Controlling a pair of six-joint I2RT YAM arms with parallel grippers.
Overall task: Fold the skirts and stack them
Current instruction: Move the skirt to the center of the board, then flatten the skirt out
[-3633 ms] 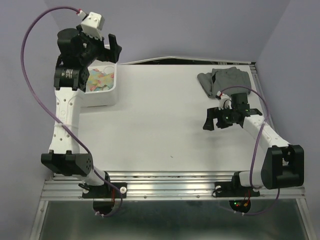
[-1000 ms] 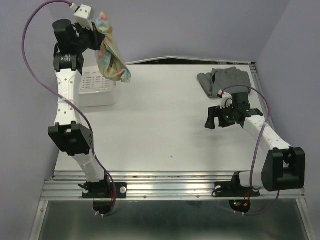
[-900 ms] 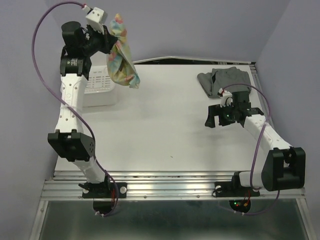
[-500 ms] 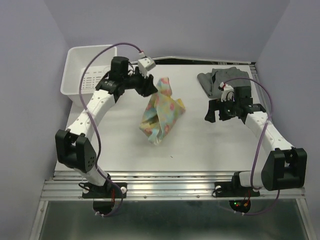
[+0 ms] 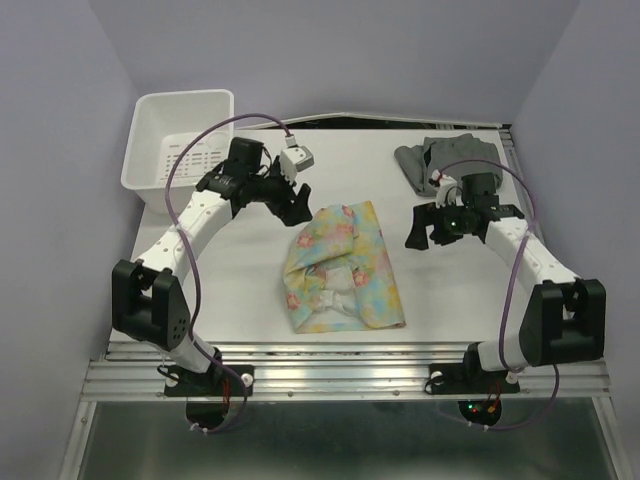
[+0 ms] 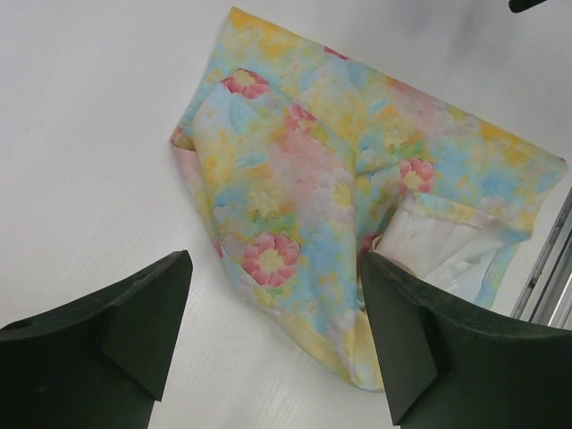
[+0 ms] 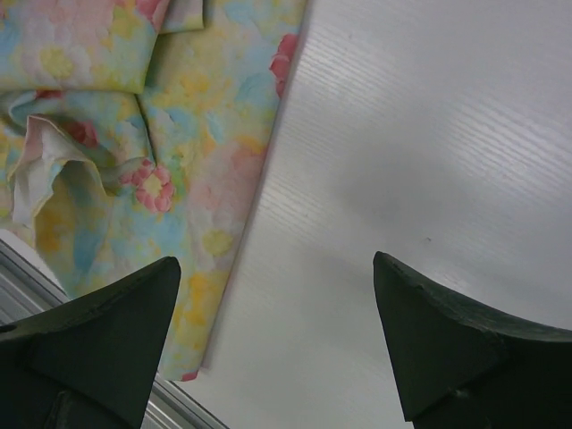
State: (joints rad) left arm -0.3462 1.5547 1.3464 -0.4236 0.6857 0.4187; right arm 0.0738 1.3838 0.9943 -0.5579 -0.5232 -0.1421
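Observation:
The pastel flower-print skirt (image 5: 342, 268) lies crumpled on the table's middle, its white lining showing near the front. It also shows in the left wrist view (image 6: 357, 197) and the right wrist view (image 7: 152, 134). The grey skirt (image 5: 445, 160) lies bunched at the back right. My left gripper (image 5: 296, 203) is open and empty, well above the table near the flowered skirt's far left corner (image 6: 273, 357). My right gripper (image 5: 428, 232) is open and empty over bare table between the two skirts (image 7: 277, 349).
A white plastic bin (image 5: 180, 135) stands at the back left. The table's metal front rail (image 5: 340, 365) runs along the near edge, and a rail (image 5: 510, 170) borders the right side.
My left gripper lifted the flowered skirt out of the bin, carried it right to the table's middle, and let it go. The bin shifted back and left. The right gripper turned slightly.

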